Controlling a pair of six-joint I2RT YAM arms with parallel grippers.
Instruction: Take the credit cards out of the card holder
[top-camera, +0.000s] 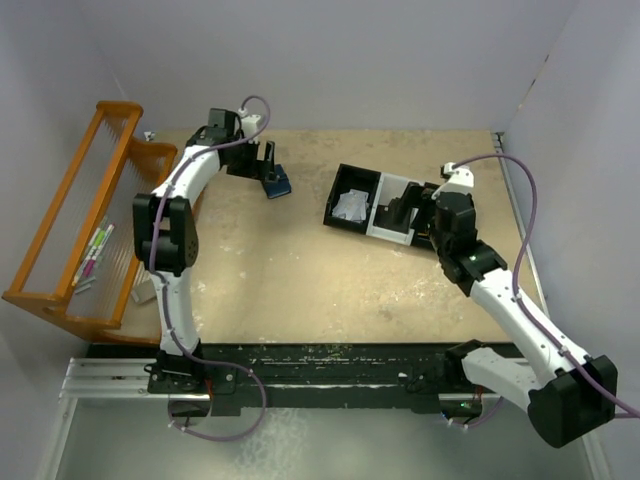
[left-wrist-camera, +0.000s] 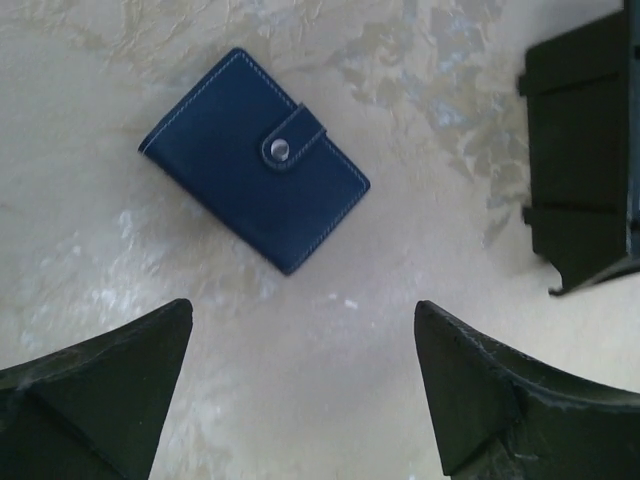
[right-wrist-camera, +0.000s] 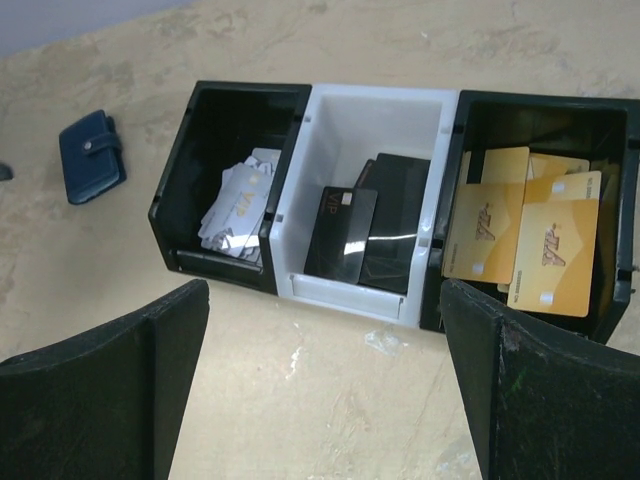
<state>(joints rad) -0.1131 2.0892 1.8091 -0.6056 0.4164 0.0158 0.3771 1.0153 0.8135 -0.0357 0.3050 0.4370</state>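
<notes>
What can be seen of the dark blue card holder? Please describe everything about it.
The card holder is a small dark navy folding wallet, leather-like, with pale stitching along its edges. It is closed: a strap tab is fastened by a metal snap. It lies flat on the table, turned diagonally in the left wrist view. Only the table touches it; the left gripper hangs open above it. Its inside is hidden.

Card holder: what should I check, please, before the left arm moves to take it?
1. Card holder lies flat on the table, nothing on it: ok.
2. Snap undone: not ok, it is fastened.
3. Left end effector open and empty: ok.
4. Holder between its fingers: not ok, it lies ahead of them.
5. Right end effector open, away from the holder: ok.
6. Cards inside the holder: cannot tell.
</notes>
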